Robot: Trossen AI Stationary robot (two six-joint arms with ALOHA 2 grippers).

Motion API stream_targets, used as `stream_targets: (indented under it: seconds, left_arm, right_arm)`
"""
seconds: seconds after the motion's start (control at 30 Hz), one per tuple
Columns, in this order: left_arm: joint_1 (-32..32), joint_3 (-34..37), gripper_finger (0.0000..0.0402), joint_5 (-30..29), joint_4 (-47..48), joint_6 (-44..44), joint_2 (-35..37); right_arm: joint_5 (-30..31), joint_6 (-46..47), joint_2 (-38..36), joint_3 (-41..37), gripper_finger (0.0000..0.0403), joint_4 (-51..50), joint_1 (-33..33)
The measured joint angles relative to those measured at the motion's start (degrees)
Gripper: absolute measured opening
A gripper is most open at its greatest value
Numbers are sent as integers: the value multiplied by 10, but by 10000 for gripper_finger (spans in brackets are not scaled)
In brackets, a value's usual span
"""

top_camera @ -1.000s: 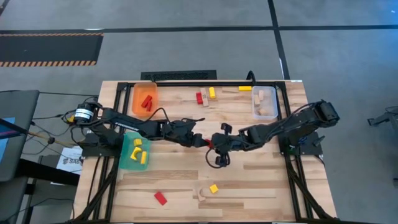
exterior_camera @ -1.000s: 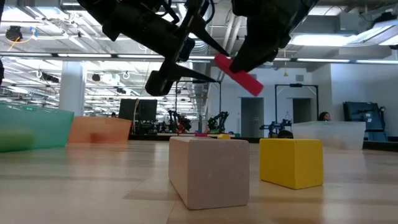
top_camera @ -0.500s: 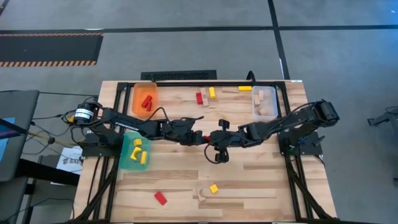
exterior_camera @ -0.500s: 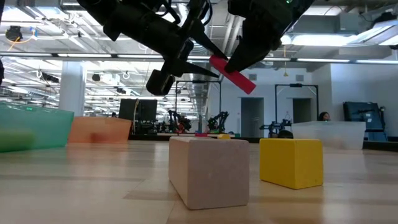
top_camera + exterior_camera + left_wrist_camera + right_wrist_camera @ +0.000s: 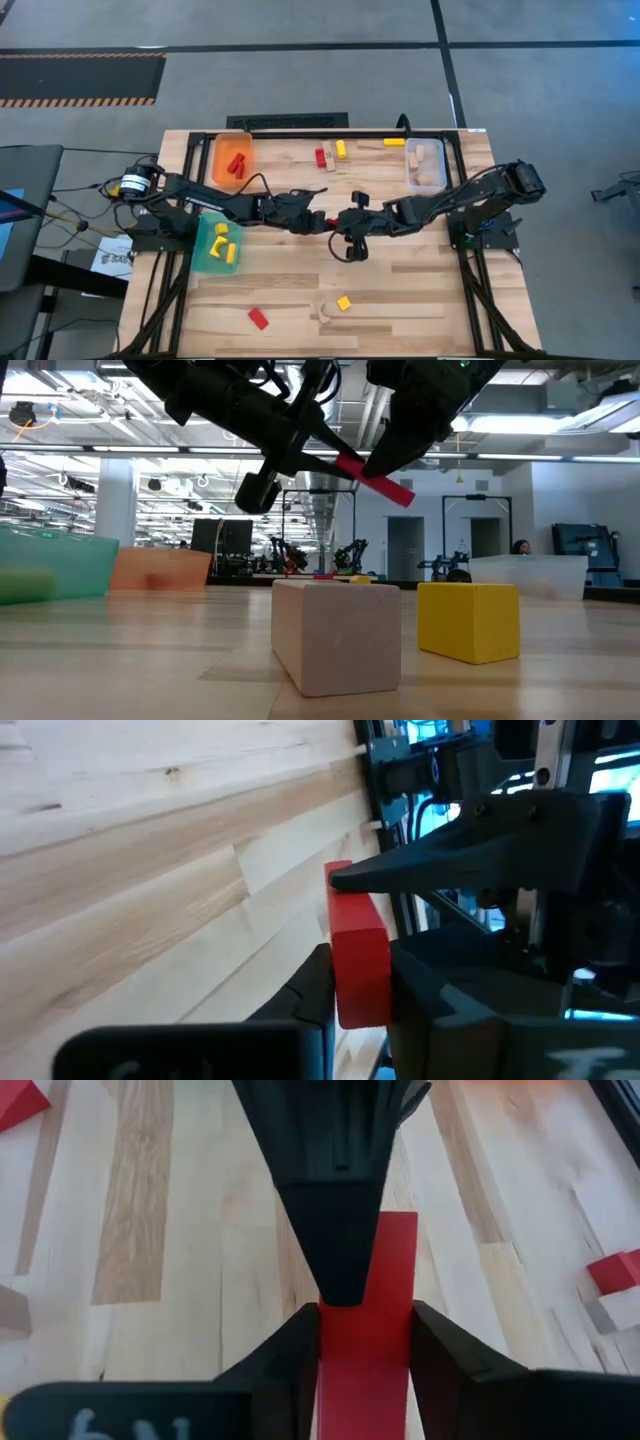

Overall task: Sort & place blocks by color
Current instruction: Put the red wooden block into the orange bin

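both grippers, left [image 5: 318, 460] and right [image 5: 385, 460], pinch 1 red bar [image 5: 374, 479] above the table [image 5: 420, 290].

You have almost nothing legible here. A white sheet [image 5: 112, 257] lying off the table's left edge in the high view carries dark print, but the letters are too small to make out. In the right wrist view, pale marks run along the dark bar [image 5: 110, 1425] at the frame's edge; they look like part of a character or two, cut off and unreadable. No label or number shows on the blocks or bins.
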State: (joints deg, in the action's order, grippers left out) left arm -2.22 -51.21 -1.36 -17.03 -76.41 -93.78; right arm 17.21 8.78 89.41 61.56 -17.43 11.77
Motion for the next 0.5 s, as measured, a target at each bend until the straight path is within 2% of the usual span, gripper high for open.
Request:
stream_targets:
  seconds: [0.23,0.37,0.5]
  left_arm:
    - [10,0,26,-2,11,52,1]
    - [35,1,26,-23,102,98,26]
    - [76,0,29,-50,227,168,87]
  right_arm:
    - [-6,55,-2,2,215,-14,0]
    - [-20,129,-23,2,256,-74,4]
    - [-29,233,-43,2,268,-140,16]
